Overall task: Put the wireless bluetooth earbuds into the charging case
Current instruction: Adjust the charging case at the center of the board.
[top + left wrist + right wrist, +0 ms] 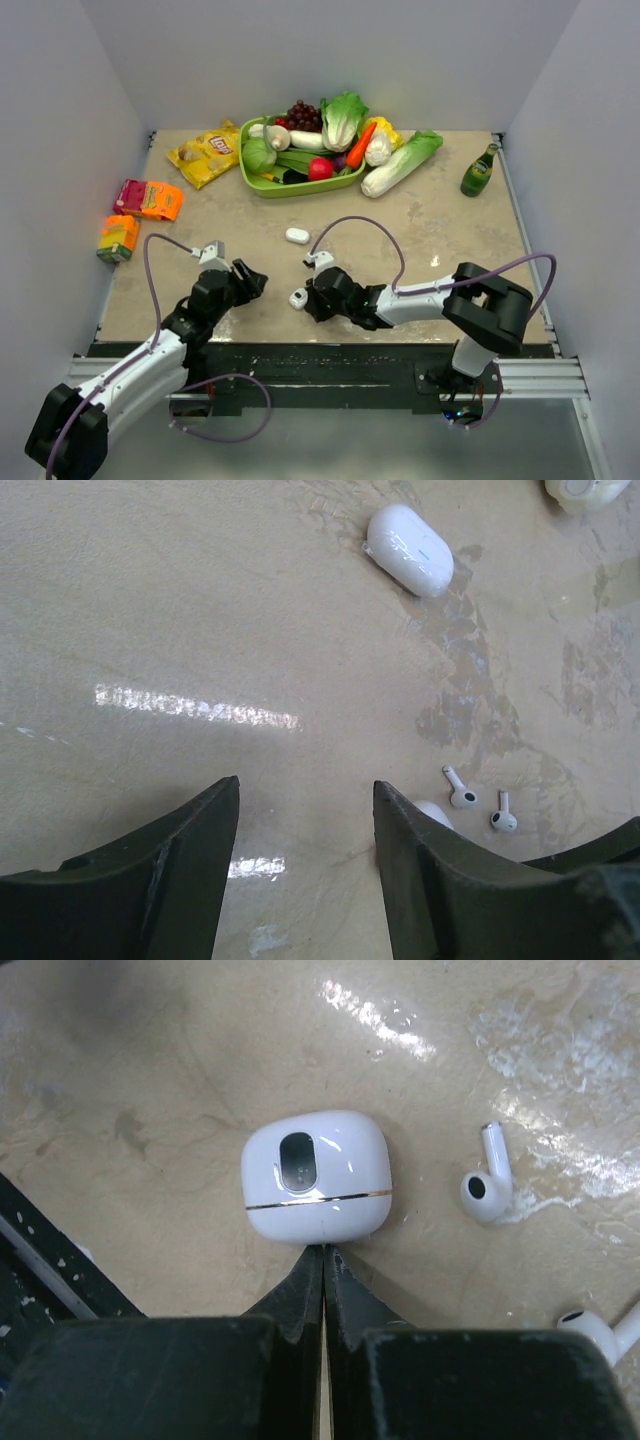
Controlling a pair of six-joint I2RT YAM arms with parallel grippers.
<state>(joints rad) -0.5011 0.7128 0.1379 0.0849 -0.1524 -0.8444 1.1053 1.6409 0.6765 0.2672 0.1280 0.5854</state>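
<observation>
I start with the containers. The charging case [315,1175] in front of my right claw [323,1252] is closed: a thin gold seam runs round it and there is a dark oval window on its face. The right claw is shut tight, holding nothing, with its tips right at the case's near edge. Two earbuds [488,1188] lie loose on the worktop [440,230] just beside that case, outside it.

A second case [410,548], also closed, sits farther out on the worktop, well ahead of my left claw [306,783]. That claw's jaws stand apart with only bare worktop between them.

At the back, a green tray [262,186] is heaped with produce: dark grapes [303,113], a leafy cabbage [342,118], a carrot [361,145] and a red round fruit [320,168] among the rest.

As for writing, the yellow crisp bag [205,152] left of the tray shows a Lay's logo. The second case has a small teal mark that I cannot read. The print on the two orange boxes [148,198] at the left edge and the label on the green bottle [478,172] at the right are too small to read.
</observation>
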